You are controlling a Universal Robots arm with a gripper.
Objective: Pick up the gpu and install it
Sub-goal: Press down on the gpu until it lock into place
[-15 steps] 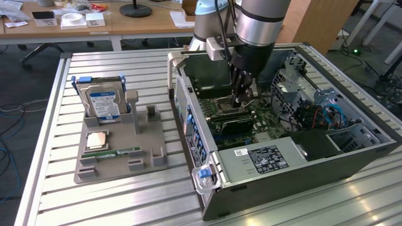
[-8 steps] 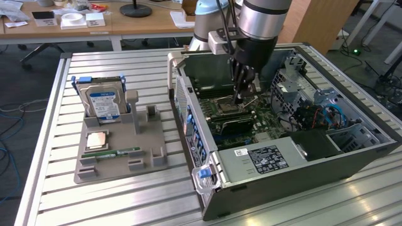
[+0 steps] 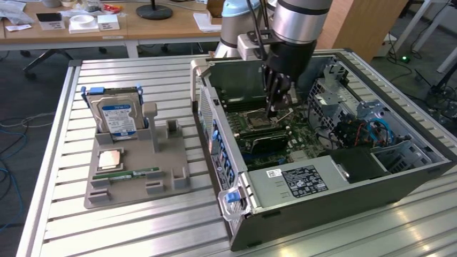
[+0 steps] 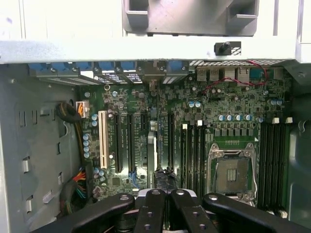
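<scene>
The gripper (image 3: 275, 111) hangs inside the open computer case (image 3: 400, 184), its fingers (image 4: 160, 206) drawn together over the motherboard (image 4: 194, 126). In the wrist view a thin dark edge runs up from between the fingertips along one of the expansion slots (image 4: 132, 143); this looks like the gpu (image 4: 151, 145) seen edge-on, standing upright in or just over a slot. The closed fingers hang above the card, clear of it, and whether it is fully seated cannot be judged.

Just beside the gripper, toward the exterior view's left, lies the bare processor socket (image 4: 232, 171). Outside the case, well apart on the exterior view's left, the grey parts holder (image 3: 136, 182) carries the hard drive (image 3: 117, 115), a processor chip (image 3: 111, 159) and the memory stick (image 3: 128, 174); no card lies there.

So the pick-up appears done, and the work stands at the insertion itself.
</scene>
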